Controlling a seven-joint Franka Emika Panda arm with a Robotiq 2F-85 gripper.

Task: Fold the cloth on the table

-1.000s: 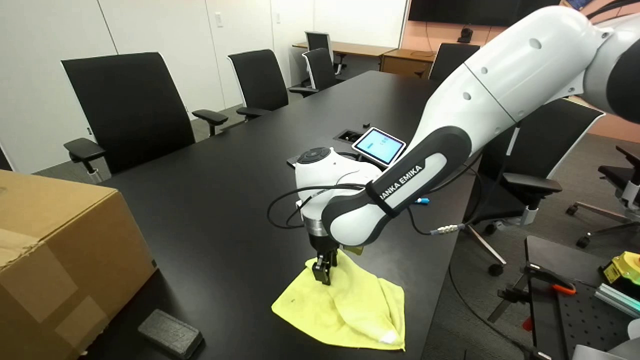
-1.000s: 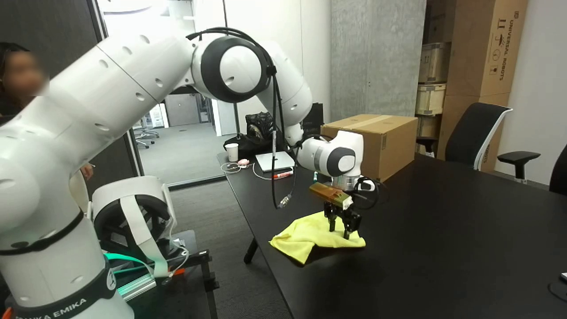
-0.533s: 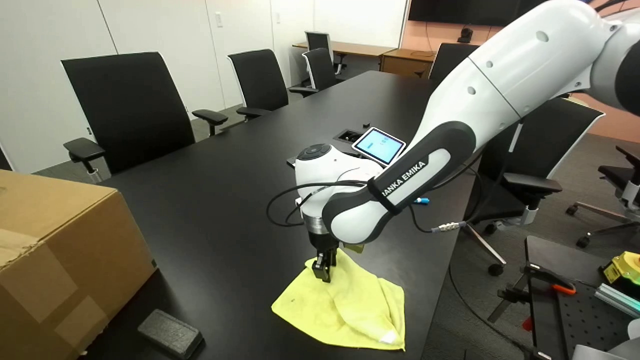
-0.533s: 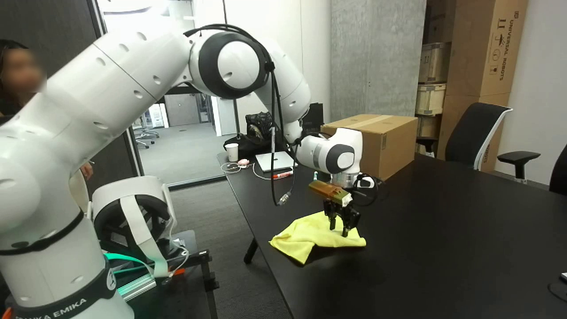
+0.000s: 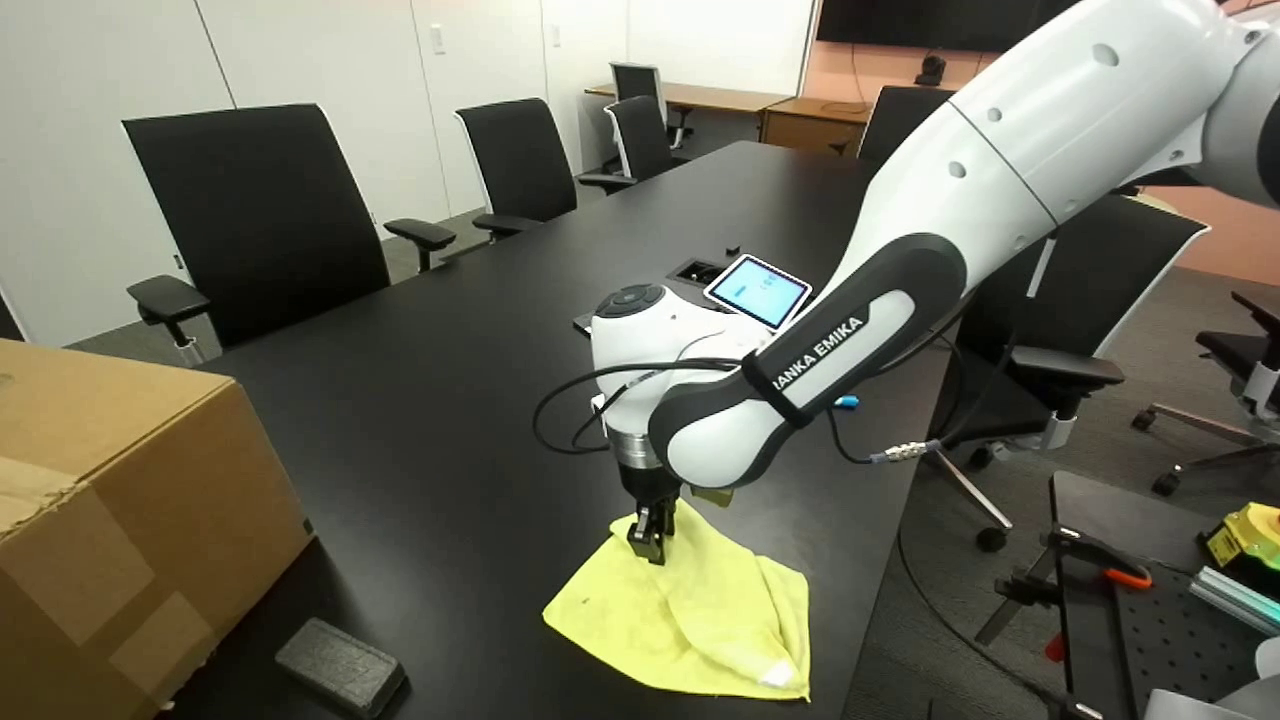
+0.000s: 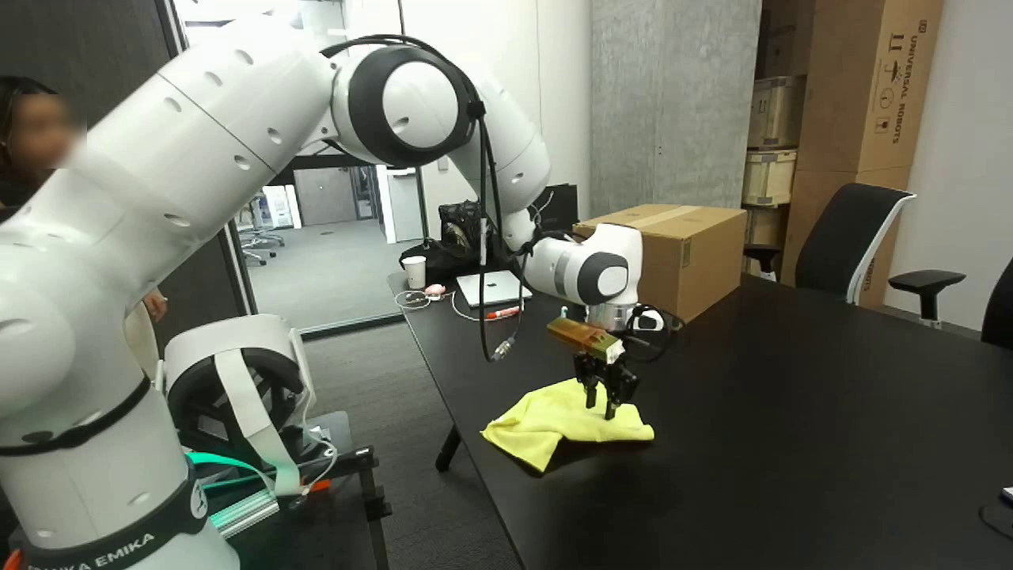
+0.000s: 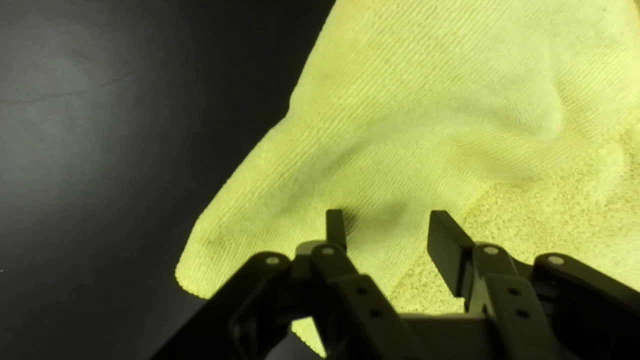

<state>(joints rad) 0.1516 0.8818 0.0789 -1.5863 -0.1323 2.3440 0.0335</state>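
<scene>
A yellow cloth lies on the black table [image 5: 440, 430], in both exterior views [image 5: 640, 630] [image 6: 546, 416]. It is partly folded over and wrinkled, with a white tag near one corner. In the wrist view the cloth [image 7: 400, 110] shows a smooth ribbed flap lying over a fuzzier layer. My gripper [image 5: 650, 553] points down over the cloth, near its far corner in that exterior view. The gripper [image 7: 386, 216] is open, its two fingers apart with nothing held between them. The gripper also shows in an exterior view [image 6: 600, 410]. Whether the fingertips touch the cloth is unclear.
A large cardboard box [image 5: 150, 530] and a dark block [image 5: 340, 665] stand on the table. A tablet [image 5: 758, 292] lies beyond the arm. A laptop [image 6: 494, 290], a paper cup [image 6: 415, 271] and a red marker [image 6: 504, 313] lie behind the cloth. The table's side edge runs near the cloth.
My gripper has risen slightly and shifted a little across the cloth. The gap between its fingers looks a little narrower. The cloth has not visibly moved.
</scene>
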